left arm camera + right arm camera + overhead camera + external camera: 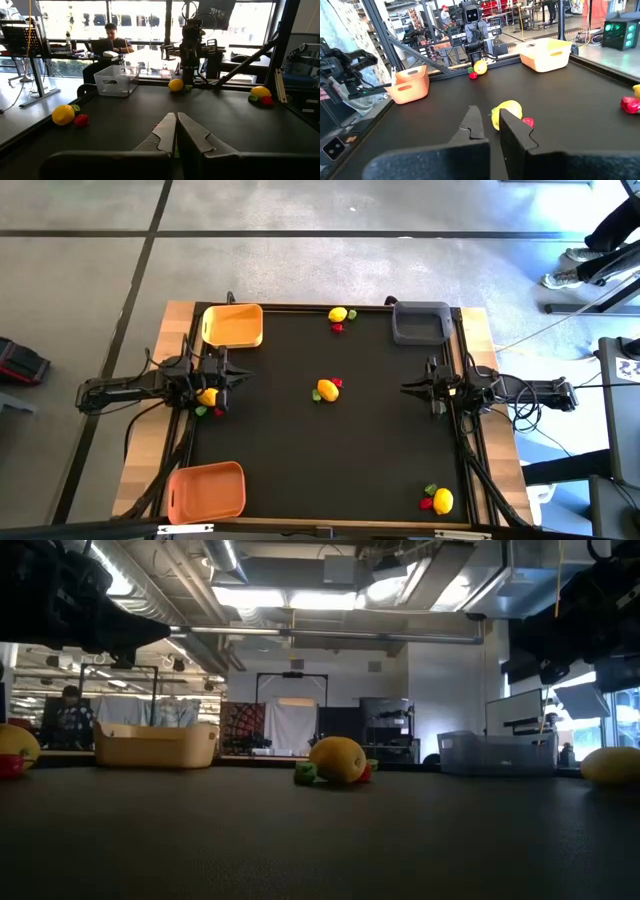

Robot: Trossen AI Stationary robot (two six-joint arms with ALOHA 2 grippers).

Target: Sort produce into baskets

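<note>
My left hand (pixel 222 379) hangs pressed together at the bench's (pixel 330 450) left edge, just above a lemon (pixel 207 396) with red and green bits beside it. My right hand (pixel 425 388) waits at the right edge, slightly open and empty. Another lemon (pixel 327 390) sits mid-bench, one (pixel 338 314) at the far edge, one (pixel 443 500) near right. The yellow basket (pixel 233 325) is far left, the grey basket (pixel 420 322) far right, the orange basket (pixel 206 490) near left.

From overhead, I see the left tool (pixel 222 376) partly covering a lemon (pixel 207 396); the green piece (pixel 200 411) beside it is too small to identify.
</note>
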